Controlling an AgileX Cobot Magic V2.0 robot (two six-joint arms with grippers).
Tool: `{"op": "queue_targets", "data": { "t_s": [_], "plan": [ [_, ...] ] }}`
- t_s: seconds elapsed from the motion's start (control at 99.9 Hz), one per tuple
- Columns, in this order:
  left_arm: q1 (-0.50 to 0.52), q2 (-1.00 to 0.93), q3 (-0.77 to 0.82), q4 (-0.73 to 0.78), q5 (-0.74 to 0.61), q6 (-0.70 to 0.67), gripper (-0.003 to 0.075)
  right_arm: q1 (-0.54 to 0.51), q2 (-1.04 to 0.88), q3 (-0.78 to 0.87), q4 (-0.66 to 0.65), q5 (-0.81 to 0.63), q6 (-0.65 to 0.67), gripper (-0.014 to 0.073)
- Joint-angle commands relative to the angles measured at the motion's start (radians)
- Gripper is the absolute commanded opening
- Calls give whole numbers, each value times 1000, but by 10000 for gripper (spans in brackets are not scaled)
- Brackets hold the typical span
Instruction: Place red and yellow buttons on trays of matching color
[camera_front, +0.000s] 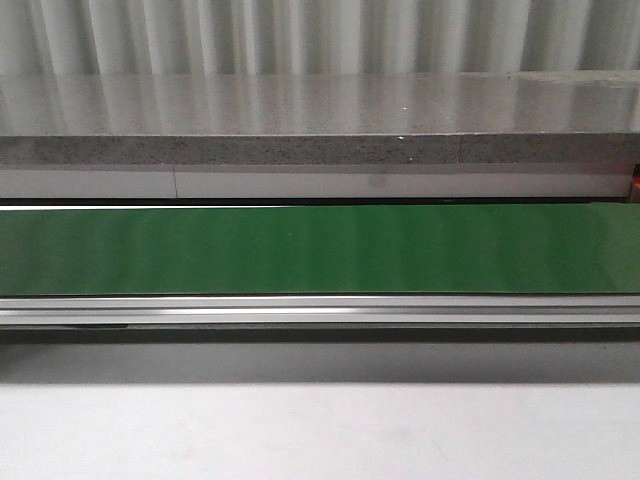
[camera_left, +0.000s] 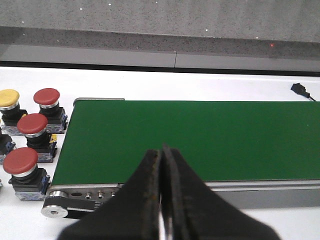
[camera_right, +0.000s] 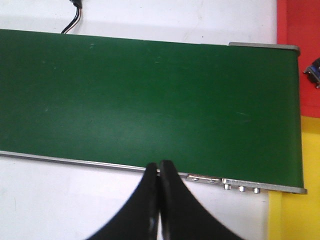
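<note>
In the left wrist view, three red buttons (camera_left: 46, 96) (camera_left: 32, 124) (camera_left: 20, 160) and a yellow button (camera_left: 8, 97) stand on black bases on the white table, beside the end of the green conveyor belt (camera_left: 200, 140). My left gripper (camera_left: 161, 152) is shut and empty, over the belt's near edge. In the right wrist view, a red tray (camera_right: 299, 25) and a yellow tray (camera_right: 292, 220) lie past the belt's other end. My right gripper (camera_right: 158, 166) is shut with nothing in it, at the belt's near rail. Neither gripper shows in the front view.
The green belt (camera_front: 320, 250) spans the front view, with its aluminium rail (camera_front: 320, 310) in front and a grey stone ledge (camera_front: 320, 120) behind. A black cable (camera_right: 75, 15) lies beyond the belt. A dark part (camera_right: 312, 75) sits on the red tray's edge.
</note>
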Motion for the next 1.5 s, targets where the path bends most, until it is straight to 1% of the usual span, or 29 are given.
{"op": "queue_targets", "data": {
  "t_s": [0.0,0.43,0.51,0.56,0.63,0.67,0.68,0.701,0.751,0.771,0.801,0.821,0.871,0.931,1.051,1.141,1.191,1.311,1.361,1.431,1.491],
  "plan": [
    [-8,6,-28,-2,-78,1,-20,1,-14,-26,11,-40,-9,-67],
    [-8,6,-28,-2,-78,1,-19,1,-14,-26,11,-40,-9,-67],
    [-8,6,-28,-2,-78,1,1,1,-14,-26,11,-40,-9,-67],
    [-8,6,-28,-2,-78,1,48,1,-14,-26,11,-40,-9,-67],
    [-8,6,-28,-2,-72,1,159,1,-14,-26,11,-40,-9,-67],
    [-8,6,-28,-2,-63,1,251,1,-14,-26,11,-40,-9,-67],
    [-8,6,-28,-2,-62,1,284,1,-14,-26,11,-40,-9,-67],
    [-8,6,-28,-2,-60,1,319,1,-14,-26,11,-40,-9,-67],
    [-8,6,-28,-2,-58,1,466,1,-14,-26,11,-40,-9,-67],
    [-8,6,-28,-2,-58,1,501,1,-14,-26,11,-40,-9,-67],
    [-8,6,-28,-2,-60,1,576,1,-14,-26,11,-40,-9,-67],
    [-8,6,-28,-2,-64,1,612,1,-14,-26,11,-40,-9,-67],
    [-8,6,-28,-2,-69,1,661,1,-14,-26,11,-40,-9,-67],
    [-8,6,-28,-11,-69,1,668,1,-14,-26,11,-40,-9,-67],
    [-6,6,-28,-11,-75,1,637,1,-14,-26,11,-40,-9,-67],
    [-6,18,-40,7,-98,-34,628,1,-14,-26,11,-40,-9,-67],
    [-3,34,-55,49,-103,-98,628,1,-14,-26,11,-40,-9,-67],
    [33,111,-110,206,-88,-410,628,1,-14,-26,11,-40,-9,-67],
    [56,150,-132,265,-82,-495,628,1,-14,-26,11,-40,-9,-67],
    [99,208,-153,307,-81,-559,627,1,-14,-26,11,-40,-9,-67],
    [140,254,-167,312,-83,-561,627,1,-14,-26,11,-40,-9,-67]
  ]
}}
